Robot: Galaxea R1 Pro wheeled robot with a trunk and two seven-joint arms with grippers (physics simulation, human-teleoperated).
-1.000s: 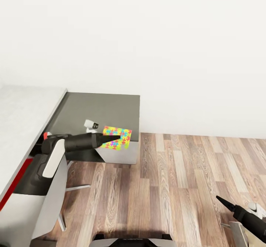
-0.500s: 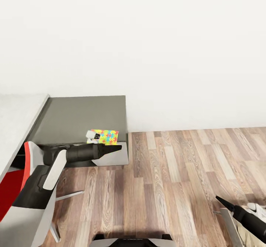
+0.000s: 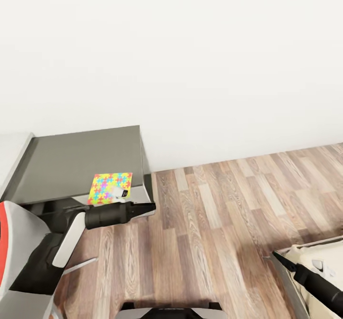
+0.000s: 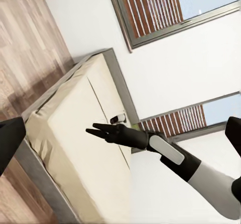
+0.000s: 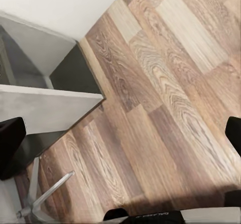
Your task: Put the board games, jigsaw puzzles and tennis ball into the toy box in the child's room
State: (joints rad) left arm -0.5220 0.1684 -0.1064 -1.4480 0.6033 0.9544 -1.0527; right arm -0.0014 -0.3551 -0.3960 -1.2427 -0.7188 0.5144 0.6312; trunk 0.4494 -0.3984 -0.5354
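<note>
While both jaws gape empty, the multicoloured jigsaw puzzle (image 3: 110,188) lies flat on the dark cabinet (image 3: 71,159).

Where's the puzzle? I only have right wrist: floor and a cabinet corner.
Observer: Head view has it. The puzzle lies flat on the dark cabinet, near the front edge.
Operator: Left gripper holding anything?
Observer: No. The left gripper is in front of the cabinet, and the left wrist view shows its jaws wide open with nothing between them.
Operator: Bed in sight?
Observer: Yes. The bed is at the head view's lower right, with the right gripper by its edge.
</note>
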